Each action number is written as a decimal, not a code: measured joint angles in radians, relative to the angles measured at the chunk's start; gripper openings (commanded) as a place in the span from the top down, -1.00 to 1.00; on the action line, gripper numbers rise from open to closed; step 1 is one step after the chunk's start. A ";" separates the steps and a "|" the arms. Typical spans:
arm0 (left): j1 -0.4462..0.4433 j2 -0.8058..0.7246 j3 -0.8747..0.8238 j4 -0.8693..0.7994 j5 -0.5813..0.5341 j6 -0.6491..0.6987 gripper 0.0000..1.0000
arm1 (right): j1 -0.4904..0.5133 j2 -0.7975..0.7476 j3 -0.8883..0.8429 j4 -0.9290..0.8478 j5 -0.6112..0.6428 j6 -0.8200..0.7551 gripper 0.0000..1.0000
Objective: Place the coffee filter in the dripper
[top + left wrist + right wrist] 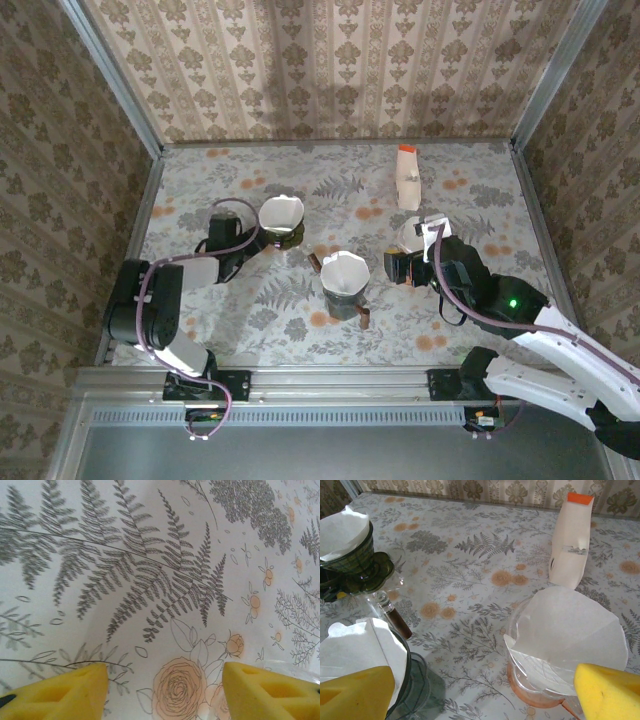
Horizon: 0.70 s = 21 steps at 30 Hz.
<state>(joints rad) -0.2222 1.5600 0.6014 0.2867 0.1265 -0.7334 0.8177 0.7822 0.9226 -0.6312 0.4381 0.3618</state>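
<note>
A clear dripper (555, 680) on an orange base stands at the right. A white coffee filter (572, 630) sits in it, tilted, with its upper edge well above the rim. In the top view this dripper (415, 235) is just beyond my right gripper (392, 263). My right gripper (482, 695) is open, its yellow fingers (607, 692) wide apart beside the clear dripper and nothing between them. My left gripper (165, 690) is open too, low over the tablecloth beside a dark green dripper (281, 222) that holds a filter.
A dark dripper (345, 280) with a filter stands mid-table, close to my right gripper's left finger (355, 692). A white carton (572, 540) with an orange cap stands further back. Patterned walls enclose the flowered table (480, 200) on three sides.
</note>
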 measured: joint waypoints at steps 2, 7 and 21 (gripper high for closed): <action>0.029 -0.050 -0.004 -0.027 -0.009 0.002 -0.44 | 0.000 0.000 0.000 0.000 0.000 0.000 -0.90; 0.106 -0.253 -0.011 -0.126 -0.066 0.039 -0.77 | 0.000 0.000 -0.006 0.005 0.000 0.000 -0.93; 0.142 -0.428 -0.020 -0.132 -0.319 0.497 -1.00 | -0.006 0.004 -0.040 0.056 0.007 -0.013 -1.00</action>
<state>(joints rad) -0.0807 1.1324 0.5812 0.1551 -0.1928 -0.2359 0.8120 0.7860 0.8829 -0.5751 0.4454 0.3489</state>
